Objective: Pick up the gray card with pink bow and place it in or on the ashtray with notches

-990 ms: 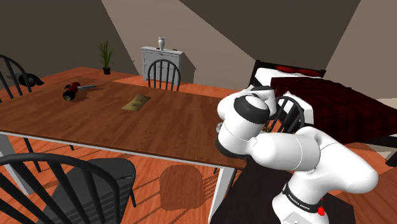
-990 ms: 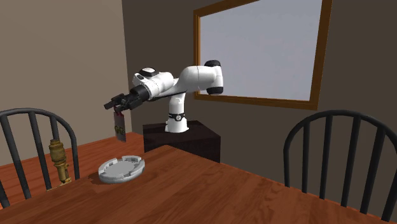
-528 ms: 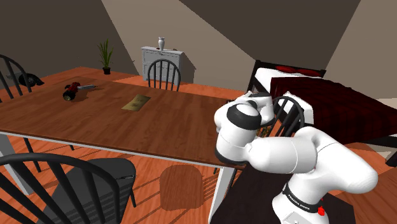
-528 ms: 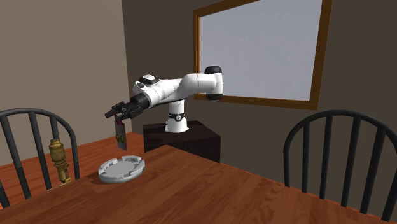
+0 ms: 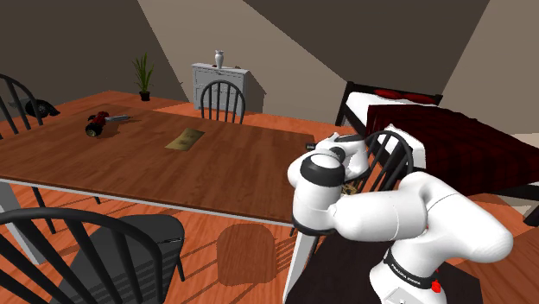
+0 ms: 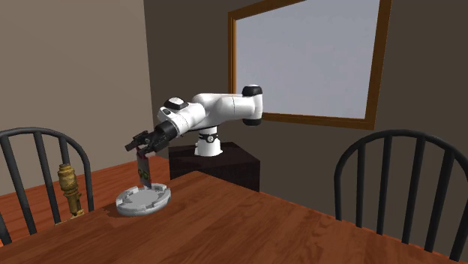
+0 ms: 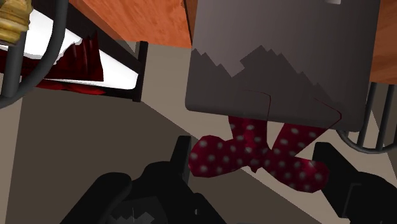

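The gripper [image 6: 142, 148] is pinching the gray card [image 6: 147, 175] at its spotted bow [image 7: 261, 156] end, dangling it above the ashtray [image 6: 142, 201] near the table [image 6: 247, 225] edge facing the stand [image 6: 225, 166]. Placement is proceeding. The card is seemingly not touching yet, so the next move is calling for a short lowering, then release.

the card [image 6: 145, 174] is hanging from the gripper [image 6: 141, 152] over the ashtray [image 6: 142, 201], which is sitting near the table [image 6: 247, 225] edge; a bottle [image 6: 70, 191] is standing at the ashtray's left in the second exterior view.
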